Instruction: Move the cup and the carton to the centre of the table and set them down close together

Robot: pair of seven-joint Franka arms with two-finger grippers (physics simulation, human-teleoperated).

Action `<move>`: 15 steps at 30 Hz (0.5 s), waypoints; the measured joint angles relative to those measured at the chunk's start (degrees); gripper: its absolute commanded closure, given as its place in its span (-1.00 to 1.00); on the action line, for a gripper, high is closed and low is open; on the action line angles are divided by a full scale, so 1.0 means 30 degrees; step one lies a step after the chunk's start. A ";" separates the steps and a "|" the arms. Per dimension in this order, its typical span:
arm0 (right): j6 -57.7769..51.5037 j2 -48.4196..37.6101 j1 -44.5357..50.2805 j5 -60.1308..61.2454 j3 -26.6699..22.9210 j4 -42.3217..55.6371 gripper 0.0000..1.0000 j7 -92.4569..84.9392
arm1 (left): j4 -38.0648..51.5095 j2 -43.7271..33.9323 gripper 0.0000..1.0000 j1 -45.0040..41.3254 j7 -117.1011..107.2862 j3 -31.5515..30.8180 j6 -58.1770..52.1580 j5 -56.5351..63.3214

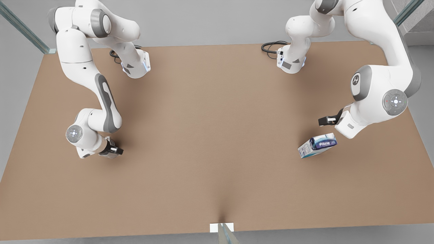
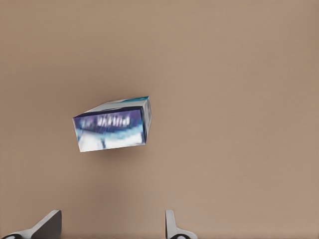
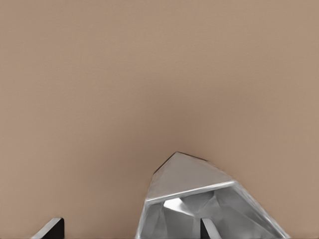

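Brown table wide open in the middle, both arms reaching in! Left gripper, fingers spread, hovers just beside the carton on the front view's right. Right gripper, open too, sits at the cup on the left, one finger over its seemingly empty bowl. Next, I'd say: descend, close, lift.

My table looks like a plain matt brown board, smooth and free of grain. The carton reads as printed card, its dark blue panel faintly glossy, its white faces duller. The cup has a smooth, pale grey, sheeny surface like glazed ceramic or polished metal; I cannot tell which.
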 measured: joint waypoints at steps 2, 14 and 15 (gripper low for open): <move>-0.0011 0.0507 0.0387 -0.0003 -0.0076 0.0213 -1.00 0.0247 | 0.0000 0.0016 -1.00 0.0013 0.0000 0.0013 0.0000 0.0000; -0.0246 0.1516 0.0994 -0.0938 -0.1318 0.1084 0.57 0.1390 | 0.0024 0.0088 -1.00 0.0013 0.0000 0.0013 0.0000 0.0007; -0.0272 0.1516 0.0995 -0.0939 -0.1318 0.1084 0.57 0.1393 | 0.0008 0.0088 -1.00 0.0013 0.0000 0.0013 0.0000 0.0009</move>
